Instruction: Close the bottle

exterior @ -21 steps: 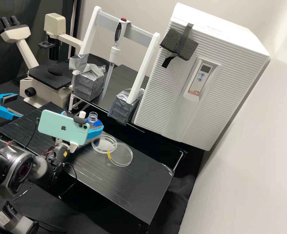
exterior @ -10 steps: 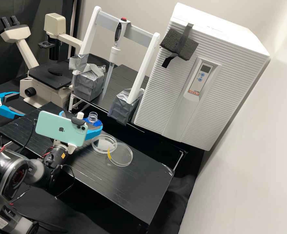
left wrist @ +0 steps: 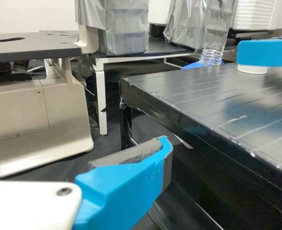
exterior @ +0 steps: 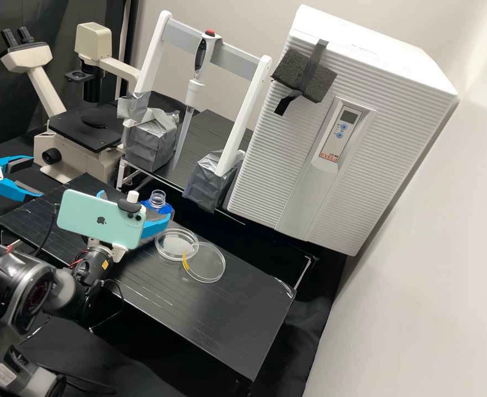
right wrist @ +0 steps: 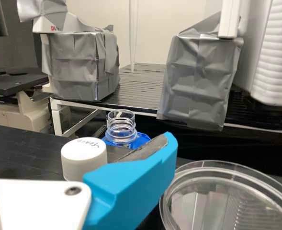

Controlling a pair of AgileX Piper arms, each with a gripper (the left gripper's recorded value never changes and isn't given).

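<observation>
A small clear bottle (exterior: 157, 199) with a blue label stands open at the back edge of the black platform (exterior: 227, 314). Its open neck (right wrist: 121, 125) is just beyond my right gripper. My right gripper (exterior: 139, 207) is shut on a white cap (exterior: 133, 196), held upright just left of the bottle and about level with its mouth. The cap (right wrist: 83, 155) rests against the grey pad of one blue finger (right wrist: 131, 182). My left gripper (exterior: 31, 177) hangs open and holds nothing, off the platform's left end. From there the bottle (left wrist: 211, 50) is far across the platform.
Two clear petri dishes (exterior: 176, 244) (exterior: 205, 262) lie just right of the right gripper. Behind the bottle is a pipette stand (exterior: 196, 71) with foil-wrapped feet (exterior: 210, 179). A microscope (exterior: 61, 127) stands at the back left and a white ribbed appliance (exterior: 337, 127) at the right.
My right gripper has shifted slightly left with the cap in it. The left gripper rose a little, then held still.
</observation>
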